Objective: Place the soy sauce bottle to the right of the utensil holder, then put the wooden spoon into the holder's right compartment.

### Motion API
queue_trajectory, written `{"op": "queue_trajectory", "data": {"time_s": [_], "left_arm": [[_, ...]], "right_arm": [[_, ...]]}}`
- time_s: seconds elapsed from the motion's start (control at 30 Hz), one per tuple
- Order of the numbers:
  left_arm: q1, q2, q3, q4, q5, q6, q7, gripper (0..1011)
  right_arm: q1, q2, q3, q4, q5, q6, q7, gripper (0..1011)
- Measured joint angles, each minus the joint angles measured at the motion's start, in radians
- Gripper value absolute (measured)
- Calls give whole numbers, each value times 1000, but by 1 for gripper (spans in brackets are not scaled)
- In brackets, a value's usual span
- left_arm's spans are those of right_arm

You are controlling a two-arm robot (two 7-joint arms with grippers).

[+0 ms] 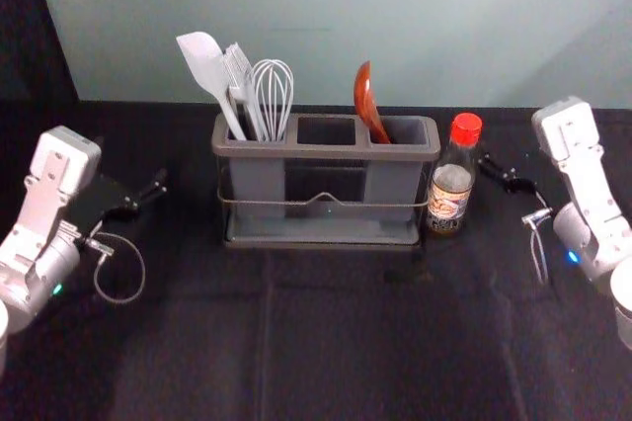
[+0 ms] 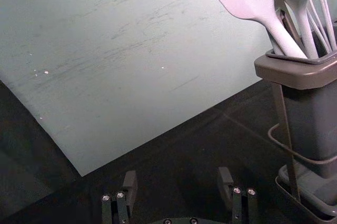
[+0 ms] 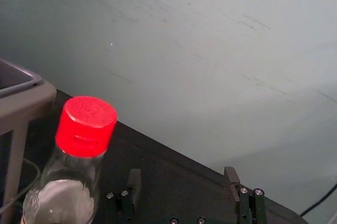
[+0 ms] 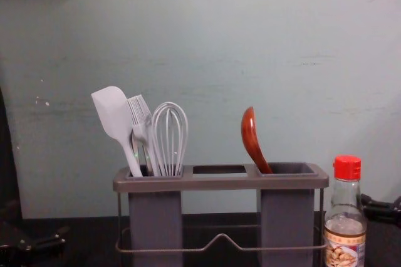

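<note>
My left gripper [image 1: 148, 194] is apart from the holder's left side; in its wrist view the gripper [image 2: 177, 178] is open and empty. To the right of the bottle is my right gripper [image 1: 502, 174], and in its wrist view the gripper [image 3: 183, 176] is open with nothing between its fingers. The grey utensil holder [image 1: 326, 151] stands mid-table. The red-capped soy sauce bottle [image 1: 451, 184] stands upright close beside its right end. A reddish-brown wooden spoon [image 4: 252, 138] leans in the right compartment, bowl up, its lower part hidden inside.
A white spatula [image 4: 113, 113], a brush [image 4: 140, 113] and a whisk [image 4: 170, 135] stand in the holder's left compartment. A wire rail [image 1: 326, 198] runs across the holder's front. Behind the dark table [image 1: 326, 342] rises a pale wall [image 1: 395, 6].
</note>
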Motion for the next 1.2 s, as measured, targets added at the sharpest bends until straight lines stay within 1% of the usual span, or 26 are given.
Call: {"op": "queue_trajectory", "data": {"time_s": [0.13,0.3,1.2], "left_arm": [[0,0,0,0,0,0,0,1005],[0,0,0,0,0,0,0,1005],[0,0,0,0,0,0,0,1005]], "right_arm": [[27,1,-9,22,-1,5,13,1002],[38,6,-14,29,0,7,20,1002],[38,8,-14,27,1,9,20,1002]]}}
